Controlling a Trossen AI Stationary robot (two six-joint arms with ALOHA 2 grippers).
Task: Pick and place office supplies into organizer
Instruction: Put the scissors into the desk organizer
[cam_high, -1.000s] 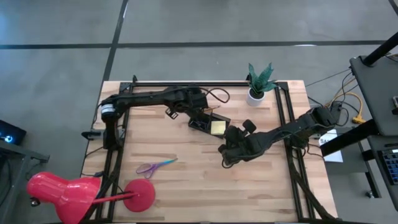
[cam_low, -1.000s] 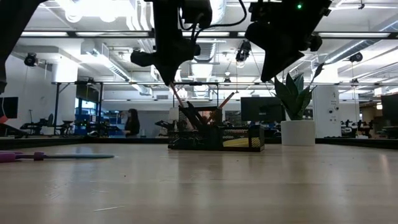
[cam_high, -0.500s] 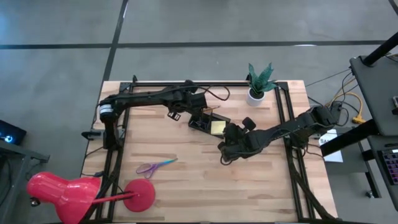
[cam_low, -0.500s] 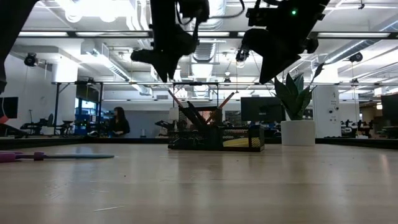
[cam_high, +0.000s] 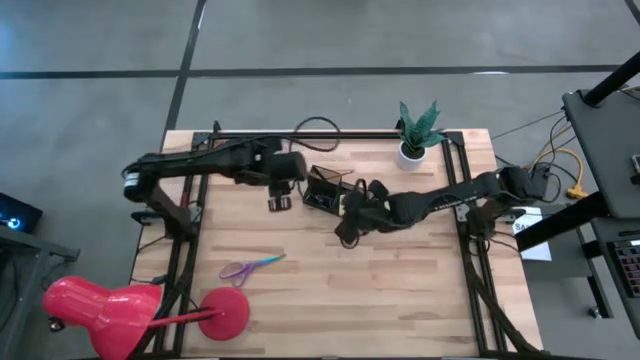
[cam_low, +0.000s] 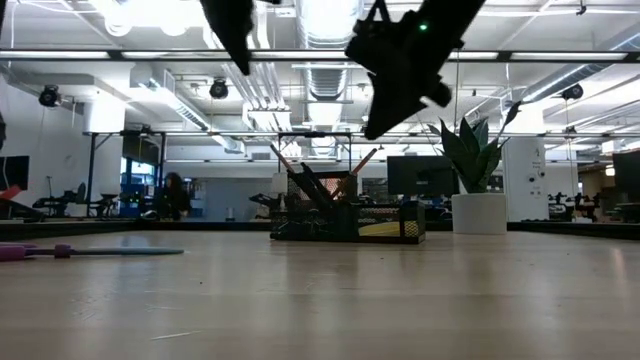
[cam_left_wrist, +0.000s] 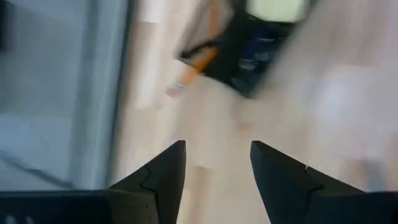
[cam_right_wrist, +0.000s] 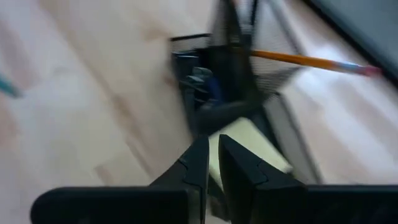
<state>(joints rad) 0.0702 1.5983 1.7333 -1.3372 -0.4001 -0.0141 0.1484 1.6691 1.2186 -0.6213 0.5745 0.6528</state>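
The black mesh organizer (cam_high: 328, 190) stands mid-table toward the far edge, resting on its base (cam_low: 345, 236). Orange pencils (cam_low: 286, 160) lean out of its cup, and a yellow sticky pad (cam_right_wrist: 249, 146) lies in its tray. Purple-handled scissors (cam_high: 250, 267) lie flat at the near left. My left gripper (cam_left_wrist: 214, 163) hangs open and empty, high up and to the left of the organizer (cam_left_wrist: 249, 50). My right gripper (cam_right_wrist: 211, 155) is shut and empty, slanting down above the tray. The low view shows this right gripper (cam_low: 372, 128) a short way above the organizer.
A red desk lamp (cam_high: 100, 315) stands at the near left corner. A potted plant (cam_high: 418, 130) sits at the far right, beside the organizer. Bare wood lies between the scissors and the organizer. A person (cam_low: 172, 195) is in the room beyond the table.
My left gripper has let go of a pencil, which stays leaning in the cup. The gripper has opened, risen, rolled and drawn back toward the table's left edge. My right gripper, still shut, has swung left from beside the organizer to above its tray.
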